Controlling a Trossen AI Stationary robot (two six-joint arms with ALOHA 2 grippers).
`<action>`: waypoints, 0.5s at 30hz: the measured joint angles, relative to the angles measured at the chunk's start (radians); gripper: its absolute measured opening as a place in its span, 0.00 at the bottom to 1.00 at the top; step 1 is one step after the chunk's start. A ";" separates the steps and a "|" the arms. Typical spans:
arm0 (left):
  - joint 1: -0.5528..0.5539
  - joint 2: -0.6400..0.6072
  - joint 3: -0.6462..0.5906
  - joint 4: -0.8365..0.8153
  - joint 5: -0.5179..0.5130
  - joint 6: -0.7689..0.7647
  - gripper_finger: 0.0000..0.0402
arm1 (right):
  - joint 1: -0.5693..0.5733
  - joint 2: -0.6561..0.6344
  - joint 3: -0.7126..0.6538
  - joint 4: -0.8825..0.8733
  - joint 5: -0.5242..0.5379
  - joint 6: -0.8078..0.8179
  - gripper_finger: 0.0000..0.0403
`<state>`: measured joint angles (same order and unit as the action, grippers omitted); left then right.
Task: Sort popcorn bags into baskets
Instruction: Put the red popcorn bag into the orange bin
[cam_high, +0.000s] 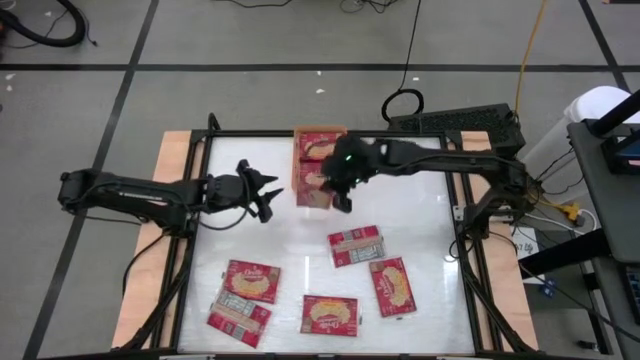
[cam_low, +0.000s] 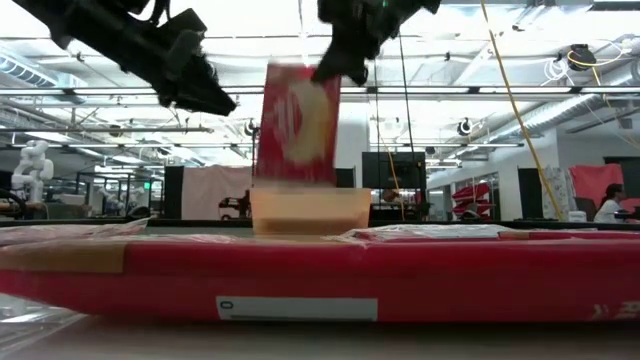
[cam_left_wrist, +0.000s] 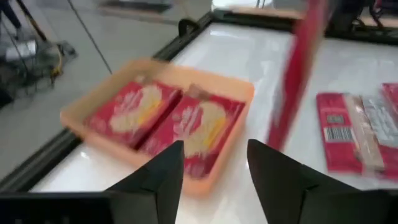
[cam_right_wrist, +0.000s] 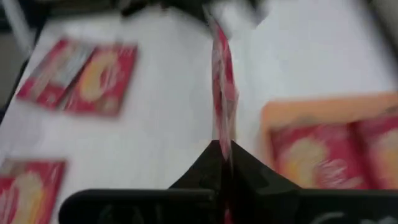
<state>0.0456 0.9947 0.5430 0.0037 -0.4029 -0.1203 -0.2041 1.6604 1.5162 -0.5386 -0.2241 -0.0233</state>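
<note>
The right gripper (cam_high: 340, 196) is up in the air near the far edge of the table (cam_high: 430, 215). Its two fingers are pressed together on a red popcorn bag (cam_low: 298, 122). The held bag hangs down from the gripper on its edge, just beside the near end of the orange tray (cam_high: 318, 202). In the low view the bag hangs above the tray and does not touch it.

The tray sits at the far edge of the table, near the middle. Two popcorn bags (cam_left_wrist: 168, 121) lie flat inside it, side by side, with the popcorn picture facing up.

The left gripper (cam_high: 268, 193) is over the table a little to the left of the tray. Its fingers (cam_left_wrist: 283, 177) are apart and hold nothing. It points toward the tray and the hanging bag.

More bags lie flat on the near half of the table. One bag (cam_high: 355, 245) is near the middle and shows its pale back. Another bag (cam_high: 393, 286) lies just beside it, toward the right edge. One more bag (cam_high: 329, 315) lies at the near edge, in the middle. Two bags (cam_high: 243, 298) lie close together toward the near left corner.
</note>
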 joint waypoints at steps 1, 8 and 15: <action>0.000 -0.017 0.000 -0.034 0.000 -0.016 0.46 | -0.006 -0.021 0.000 0.016 0.020 -0.003 0.00; -0.015 -0.048 0.000 -0.150 0.000 -0.102 0.43 | -0.068 -0.091 -0.010 0.243 0.106 -0.069 0.00; -0.065 -0.045 0.000 -0.150 0.000 -0.148 0.36 | -0.169 -0.076 -0.070 0.532 0.097 -0.056 0.00</action>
<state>-0.0194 0.9497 0.5430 -0.1464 -0.4025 -0.2684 -0.3727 1.5845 1.4465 -0.0070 -0.1268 -0.0798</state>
